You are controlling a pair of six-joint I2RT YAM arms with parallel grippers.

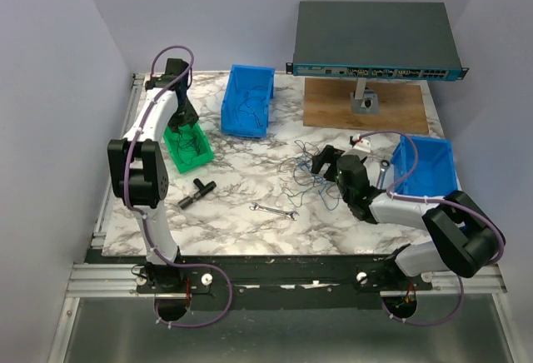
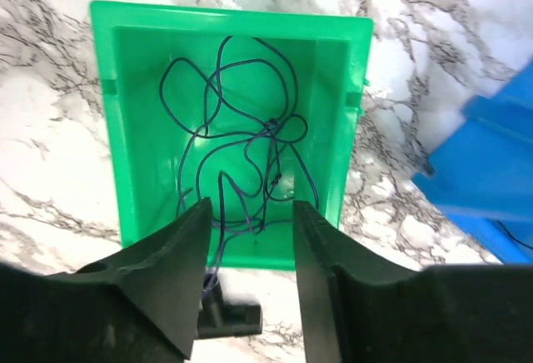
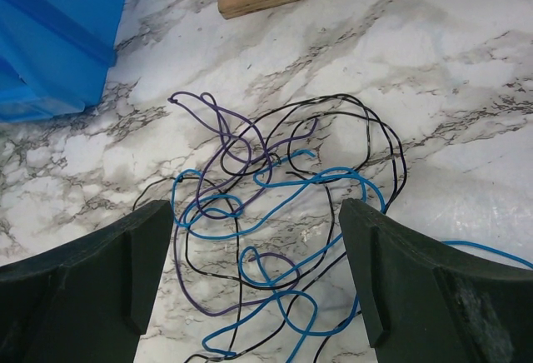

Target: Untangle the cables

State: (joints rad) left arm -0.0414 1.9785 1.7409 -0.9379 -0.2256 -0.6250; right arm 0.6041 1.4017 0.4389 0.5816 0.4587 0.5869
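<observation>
- Over the marble surface (image 3: 466,63), my right hand (image 3: 254,246) hangs wide apart above the tangled cables (image 3: 275,205).
- Left hand (image 2: 250,238), fingers apart, over green bin (image 2: 107,130) with one dark cable (image 2: 271,126) inside.

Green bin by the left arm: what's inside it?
Thin dark cable lies in loose loops on the floor of the green bin. The fingers of the left gripper hide part of its near edge, so anything there cannot be seen.
</observation>
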